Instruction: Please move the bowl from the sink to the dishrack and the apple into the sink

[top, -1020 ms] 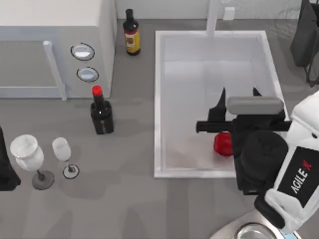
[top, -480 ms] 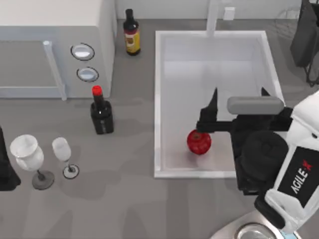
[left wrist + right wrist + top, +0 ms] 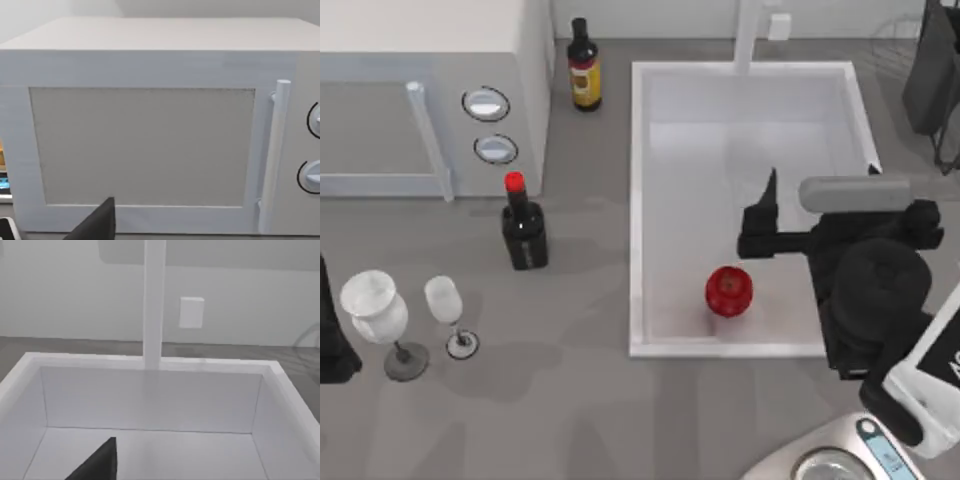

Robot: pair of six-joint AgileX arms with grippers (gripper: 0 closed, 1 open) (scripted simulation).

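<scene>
The apple (image 3: 728, 291) lies free on the sink (image 3: 642, 200) floor near its front rim. The right gripper (image 3: 820, 180), jaws spread wide and empty, has drawn back rightward since releasing it.

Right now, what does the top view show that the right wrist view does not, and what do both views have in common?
The top view alone has the apple lying in the sink near its front wall, the right hand open above the basin, the microwave, two bottles and two wine glasses on the counter. Both have the wall plate behind the faucet, the white sink and its faucet post.
</scene>
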